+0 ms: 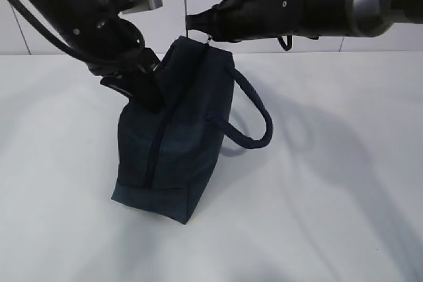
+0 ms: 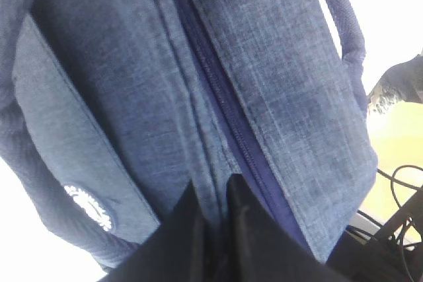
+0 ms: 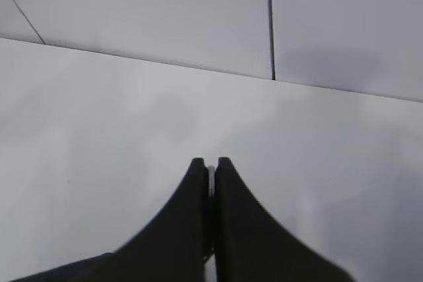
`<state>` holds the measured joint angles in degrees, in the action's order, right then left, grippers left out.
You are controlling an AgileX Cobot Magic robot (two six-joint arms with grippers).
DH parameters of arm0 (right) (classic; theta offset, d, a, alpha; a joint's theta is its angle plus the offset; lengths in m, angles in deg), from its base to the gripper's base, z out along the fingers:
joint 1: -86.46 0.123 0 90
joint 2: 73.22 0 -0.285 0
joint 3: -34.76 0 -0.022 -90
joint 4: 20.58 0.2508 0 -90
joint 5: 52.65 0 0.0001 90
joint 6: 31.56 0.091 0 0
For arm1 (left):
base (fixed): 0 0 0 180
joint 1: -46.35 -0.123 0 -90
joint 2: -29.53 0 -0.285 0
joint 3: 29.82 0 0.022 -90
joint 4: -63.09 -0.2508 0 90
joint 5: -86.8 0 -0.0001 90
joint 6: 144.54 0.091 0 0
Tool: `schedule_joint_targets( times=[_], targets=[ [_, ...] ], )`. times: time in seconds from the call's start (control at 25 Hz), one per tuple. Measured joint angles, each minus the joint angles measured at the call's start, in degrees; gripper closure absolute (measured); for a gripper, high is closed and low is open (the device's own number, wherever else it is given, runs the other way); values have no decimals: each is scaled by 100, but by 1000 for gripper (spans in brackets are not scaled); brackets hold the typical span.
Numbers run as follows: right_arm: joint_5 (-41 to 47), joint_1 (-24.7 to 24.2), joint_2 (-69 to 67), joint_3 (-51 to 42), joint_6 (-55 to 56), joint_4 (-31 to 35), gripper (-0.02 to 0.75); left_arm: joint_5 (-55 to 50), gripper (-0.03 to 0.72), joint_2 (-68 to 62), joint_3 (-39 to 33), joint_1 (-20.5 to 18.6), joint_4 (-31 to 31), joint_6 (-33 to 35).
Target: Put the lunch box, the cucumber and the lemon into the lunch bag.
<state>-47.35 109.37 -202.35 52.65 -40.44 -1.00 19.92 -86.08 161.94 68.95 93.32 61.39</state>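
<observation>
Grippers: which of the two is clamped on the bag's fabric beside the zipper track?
The left gripper, pinching a fold of the dark navy fabric lunch bag on its side. The right gripper is shut at its top corner.

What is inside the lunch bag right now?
Nothing inside shows. The lunch bag stands zipped, its zipper closed along the fabric, so the contents are hidden. No lunch box, cucumber or lemon appears in any view.
</observation>
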Motion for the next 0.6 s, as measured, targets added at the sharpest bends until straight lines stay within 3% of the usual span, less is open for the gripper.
schedule_joint_targets(
  times=[0.6],
  targets=[
    [51, -263, -396, 20, -3, 587, 738, 50, 677, 106, 0, -2, -28, 47]
  ],
)
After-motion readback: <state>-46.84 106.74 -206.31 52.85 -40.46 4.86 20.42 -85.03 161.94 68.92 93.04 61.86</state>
